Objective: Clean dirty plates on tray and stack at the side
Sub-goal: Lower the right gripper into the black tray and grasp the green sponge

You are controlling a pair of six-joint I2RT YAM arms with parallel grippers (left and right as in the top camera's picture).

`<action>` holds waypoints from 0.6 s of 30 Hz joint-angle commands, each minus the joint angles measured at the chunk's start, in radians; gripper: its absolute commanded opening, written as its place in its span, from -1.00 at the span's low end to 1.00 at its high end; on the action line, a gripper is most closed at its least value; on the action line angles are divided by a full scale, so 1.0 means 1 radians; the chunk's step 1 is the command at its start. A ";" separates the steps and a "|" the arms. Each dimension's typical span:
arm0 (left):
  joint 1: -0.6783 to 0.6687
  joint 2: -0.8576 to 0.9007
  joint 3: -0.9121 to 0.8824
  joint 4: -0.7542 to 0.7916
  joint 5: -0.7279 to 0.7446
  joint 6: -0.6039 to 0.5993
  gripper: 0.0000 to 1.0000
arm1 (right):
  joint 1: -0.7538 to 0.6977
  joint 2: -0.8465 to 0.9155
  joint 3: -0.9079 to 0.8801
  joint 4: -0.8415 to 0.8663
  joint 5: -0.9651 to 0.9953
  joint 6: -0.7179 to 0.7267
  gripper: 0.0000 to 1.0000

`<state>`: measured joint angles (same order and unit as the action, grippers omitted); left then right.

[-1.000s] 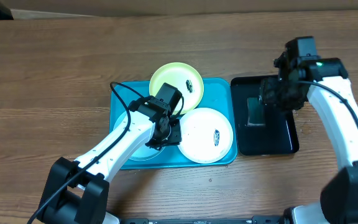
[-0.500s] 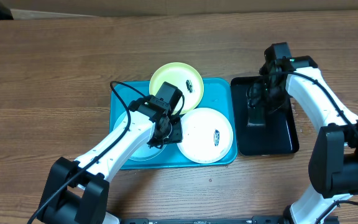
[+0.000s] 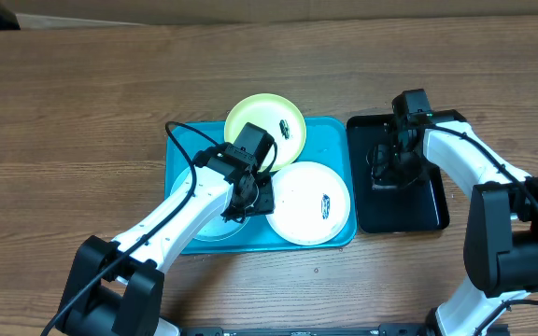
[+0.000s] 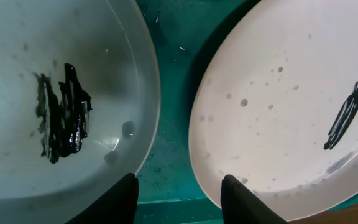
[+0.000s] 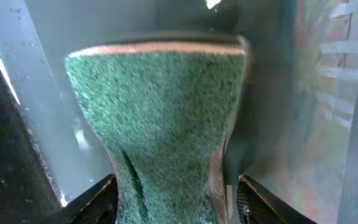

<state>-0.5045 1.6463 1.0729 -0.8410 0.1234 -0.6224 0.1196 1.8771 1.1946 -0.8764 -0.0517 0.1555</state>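
Three plates lie on the turquoise tray (image 3: 330, 131): a lime-green plate (image 3: 261, 121) at the back, a white plate (image 3: 308, 203) at the front right, and a light blue plate (image 3: 208, 224) at the front left, largely under my left arm. My left gripper (image 3: 250, 201) hangs open low over the tray (image 4: 173, 62), empty. Its fingers stand either side of the gap between the blue plate (image 4: 17, 74) and the white plate (image 4: 278, 99). Both carry dark smears. My right gripper (image 3: 388, 166) is closing on a green sponge (image 5: 160, 118), at its waist.
A glossy black tray (image 3: 418, 210) sits right of the turquoise one, with my right gripper (image 5: 176, 199) down inside it. Brown wooden tabletop (image 3: 82, 103) surrounds both trays. A black cable (image 3: 183, 140) loops over the left arm.
My right arm has swung left and down onto the sponge in the black tray, and its jaws have narrowed on it. The left arm has stayed in place.
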 commanded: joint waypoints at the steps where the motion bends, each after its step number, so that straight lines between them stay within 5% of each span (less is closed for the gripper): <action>1: -0.007 0.011 -0.005 0.000 0.008 -0.006 -0.08 | 0.000 -0.003 0.017 -0.002 0.007 -0.006 0.24; 18: -0.007 0.011 -0.005 0.002 0.008 -0.006 -0.08 | 0.006 -0.003 0.087 -0.060 0.009 -0.006 0.22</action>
<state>-0.5045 1.6463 1.0729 -0.8406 0.1230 -0.6224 0.1196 1.8771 1.2621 -0.9390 -0.0479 0.1528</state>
